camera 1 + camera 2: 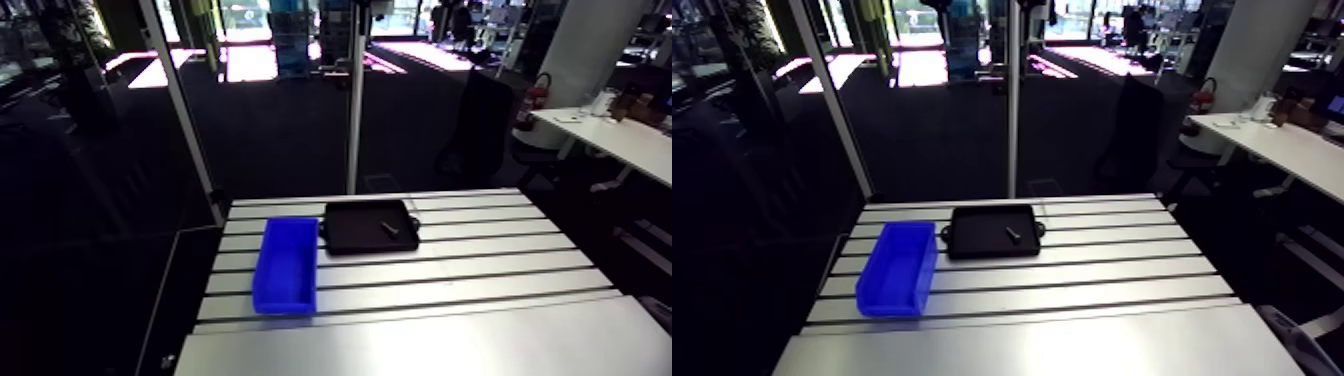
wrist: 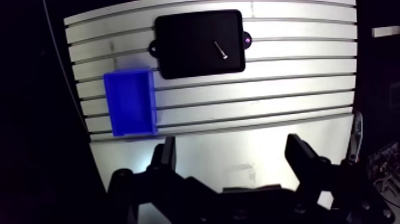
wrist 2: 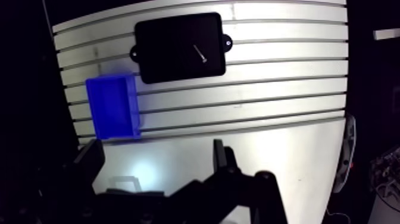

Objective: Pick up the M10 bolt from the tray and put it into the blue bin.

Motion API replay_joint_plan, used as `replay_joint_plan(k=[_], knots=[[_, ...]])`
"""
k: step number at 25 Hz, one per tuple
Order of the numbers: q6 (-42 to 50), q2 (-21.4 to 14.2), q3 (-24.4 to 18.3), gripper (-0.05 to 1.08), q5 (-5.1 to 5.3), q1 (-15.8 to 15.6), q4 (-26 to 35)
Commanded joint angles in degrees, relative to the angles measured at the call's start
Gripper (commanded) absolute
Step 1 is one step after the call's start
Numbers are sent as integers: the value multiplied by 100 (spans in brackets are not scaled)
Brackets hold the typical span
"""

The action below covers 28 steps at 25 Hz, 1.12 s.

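**Desk:** Where is the M10 bolt from where you sit?

**Operator:** I have the M10 bolt (image 2: 220, 49) lying flat on the floor of the black tray (image 2: 178, 56). It lies at a slant, in the half of the tray that is farther from the blue bin (image 2: 128, 98). In the arm view the tray sits just below the middle of the frame, on the far rows of the slotted table (image 1: 480, 270). The bolt shows as a small pale stroke in the right part of the tray.

**Desk:** And the bin?

**Operator:** In the arm view it stands just left of the tray and reaches further toward the lower edge of the frame. I see nothing lying inside it. Its corner comes close to the tray's side lug, and I cannot tell whether the two touch.

**Desk:** What is the gripper doing?

**Operator:** In the wrist view my gripper (image 2: 232, 158) is released. Its two dark fingers (image 2: 166, 156) stand wide apart, with only bare table showing between them. It hangs over the smooth strip of the table, with the tray and bolt well ahead of it across several slots. The bin is also ahead of it, off to one side.
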State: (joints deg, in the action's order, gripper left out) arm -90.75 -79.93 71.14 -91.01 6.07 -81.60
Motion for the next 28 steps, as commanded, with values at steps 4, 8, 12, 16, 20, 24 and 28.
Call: replay_joint_plan(k=[4, 8, 12, 16, 20, 24, 28], knots=[[9, 0, -150, 1, 9, -202, 44], [9, 0, -167, 1, 9, -220, 35], [9, 0, -158, 1, 0, -220, 35], [9, 0, -150, 1, -17, -220, 35], [9, 53, -150, 1, -44, -229, 44], [9, 70, -194, 1, -61, -229, 44], [9, 176, -273, 1, -70, -220, 26]])
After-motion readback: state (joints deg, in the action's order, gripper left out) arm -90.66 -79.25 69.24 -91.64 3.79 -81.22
